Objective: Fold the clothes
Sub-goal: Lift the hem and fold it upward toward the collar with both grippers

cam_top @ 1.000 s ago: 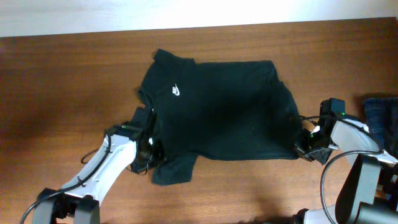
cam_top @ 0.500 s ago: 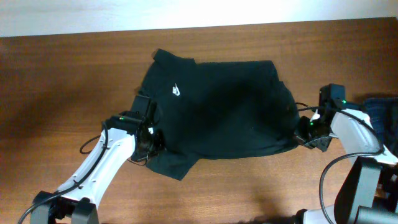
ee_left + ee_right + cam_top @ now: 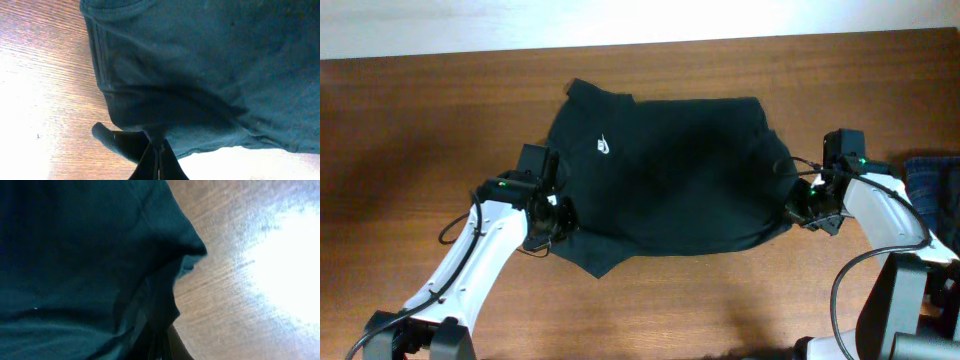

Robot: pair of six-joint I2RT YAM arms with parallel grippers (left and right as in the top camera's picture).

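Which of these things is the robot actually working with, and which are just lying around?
In the job:
black T-shirt
left gripper and right gripper, each pinching its edge

Lying about:
blue denim garment, at the right edge of the table

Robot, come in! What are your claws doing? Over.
Left claw shut on black T-shirt. Right claw too. Blue denim apart, right edge.

Your overhead view is evenly lit and sharp, though the black T-shirt swallows its own fold detail. In both wrist views you get strong white glare off the surface, washing out the grain, and the near fabric looks soft.
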